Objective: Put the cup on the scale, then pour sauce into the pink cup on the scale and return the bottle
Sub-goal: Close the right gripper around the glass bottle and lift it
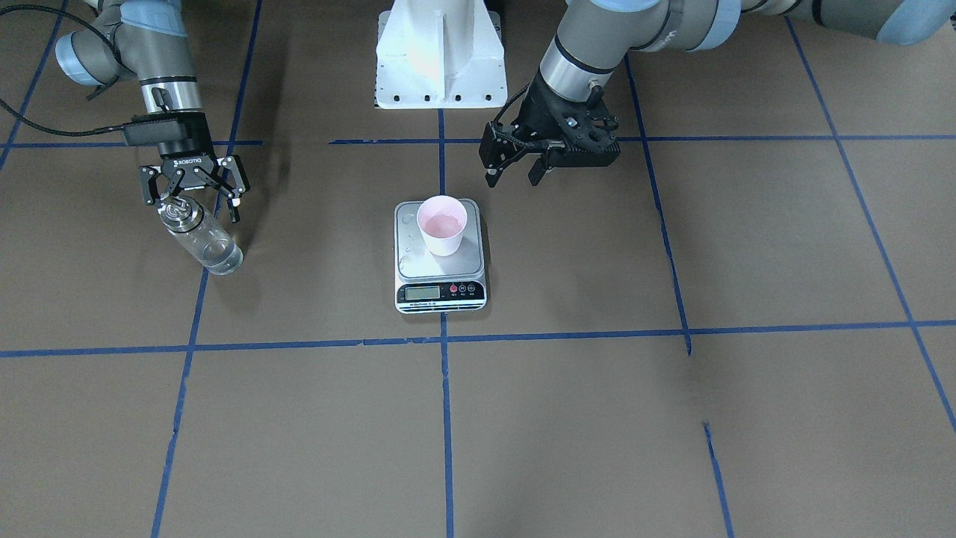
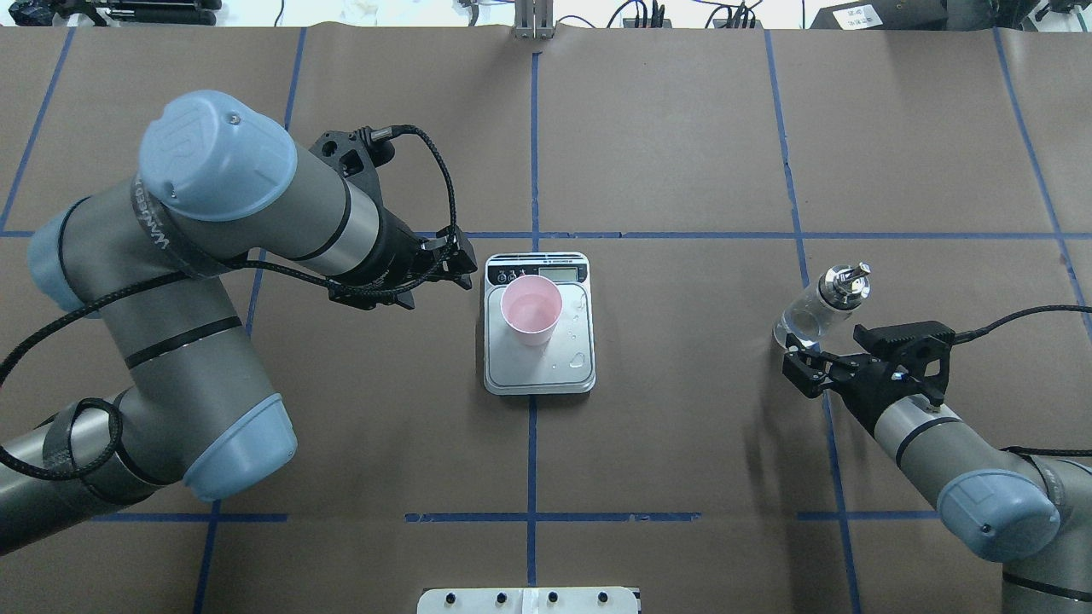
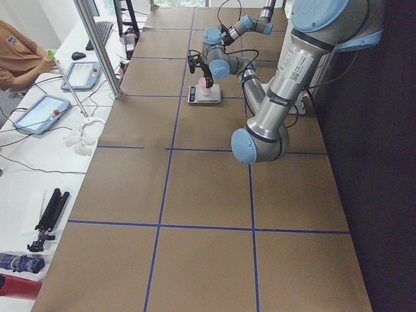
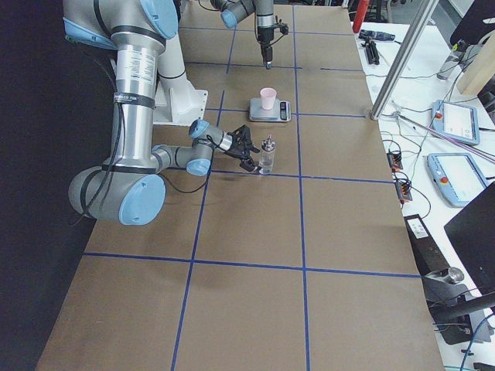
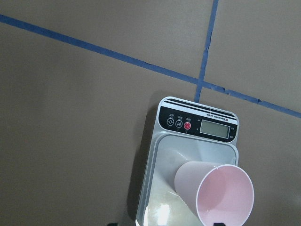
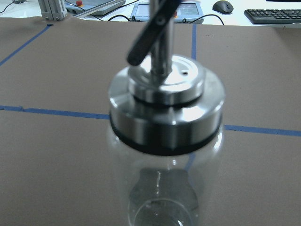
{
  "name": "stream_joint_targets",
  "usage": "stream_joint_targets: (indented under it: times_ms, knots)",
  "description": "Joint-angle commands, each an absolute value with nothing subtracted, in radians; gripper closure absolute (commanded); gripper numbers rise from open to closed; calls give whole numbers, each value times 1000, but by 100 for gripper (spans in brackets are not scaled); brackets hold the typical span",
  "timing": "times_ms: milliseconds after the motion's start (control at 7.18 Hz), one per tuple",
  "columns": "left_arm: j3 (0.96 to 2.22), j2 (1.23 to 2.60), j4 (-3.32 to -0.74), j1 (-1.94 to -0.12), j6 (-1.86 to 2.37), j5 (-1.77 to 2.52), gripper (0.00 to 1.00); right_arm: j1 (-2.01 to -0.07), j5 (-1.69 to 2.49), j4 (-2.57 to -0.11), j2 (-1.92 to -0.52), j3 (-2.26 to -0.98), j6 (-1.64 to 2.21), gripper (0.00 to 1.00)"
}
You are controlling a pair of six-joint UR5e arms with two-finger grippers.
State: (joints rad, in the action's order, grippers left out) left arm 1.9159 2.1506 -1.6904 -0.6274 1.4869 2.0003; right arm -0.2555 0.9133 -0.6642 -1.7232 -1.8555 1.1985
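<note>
- Overhead exterior view puts the bottle (image 2: 821,309) upright on the table (image 2: 682,443), far out on the robot's right and well apart from the scale (image 2: 539,379).
- The cup (image 2: 531,311) stands on the scale's steel top and seems to have a little clear sauce (image 1: 441,222) in it. Pouring looks still to come, so the step in hand is most likely reaching in to grip the bottle.
- The right gripper (image 1: 192,203) has its fingers spread wide and grips nothing. The bottle's cap sits just in front of them, and I cannot tell whether a finger touches the glass.
- To do this well, the gripper should go straight in along the fingers' own line, towards the bottle. Any sideways drift could catch the tall bottle and tip it.
- The spread should be kept until the fingertips are past the cap.
- The bottle is nearly empty and probably light, so a small knock could move it.
- The left gripper (image 1: 514,178) hangs with its fingers apart and empty. It is well above the table, to the robot's left of the scale, and not touching the cup.
- There is bare table on every side of the bottle, so an approach has plenty of room.
- A few drops lie on the scale's top beside the cup.
</note>
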Motion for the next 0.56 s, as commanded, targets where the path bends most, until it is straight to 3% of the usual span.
stream_joint_targets:
  times_ms: [0,418]
  knots:
    - [1914,2149,-1690,-629,1483,1999,27,-256,891,-663,-1703,-1838,1200,0]
    - [1913,2149,-1690,-643,1447,1999,27,-261,862,-660,-1681,-1804,1200,0]
